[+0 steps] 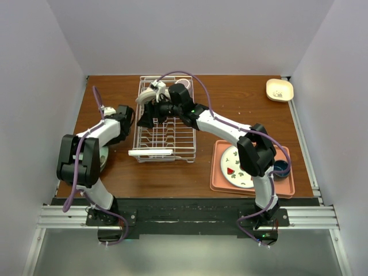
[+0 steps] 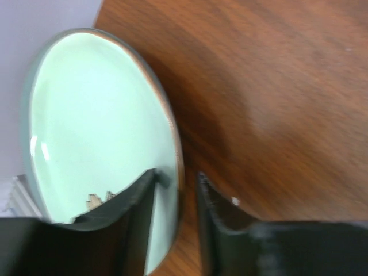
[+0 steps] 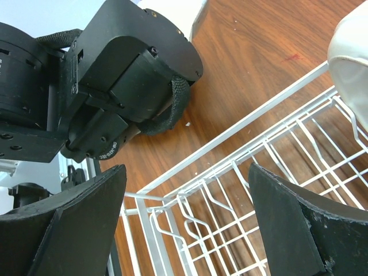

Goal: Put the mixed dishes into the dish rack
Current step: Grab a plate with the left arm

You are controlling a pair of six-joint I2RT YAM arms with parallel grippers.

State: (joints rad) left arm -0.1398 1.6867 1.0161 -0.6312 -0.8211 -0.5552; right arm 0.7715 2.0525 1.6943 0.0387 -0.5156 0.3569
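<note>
A pale green plate lies on the wooden table by the left wall, and shows as a sliver under my left arm. My left gripper straddles its rim. One finger is over the plate's face, the other is outside it, and a strip of wood shows between that finger and the rim. The white wire dish rack stands mid-table. My right gripper hangs wide open over the rack's left side with nothing between its fingers. A white bowl sits in the rack.
A salmon-pink tray at the right holds a patterned plate and a dark blue cup. A cream square dish sits at the back right corner. My left arm's wrist is close beside the rack and the right gripper.
</note>
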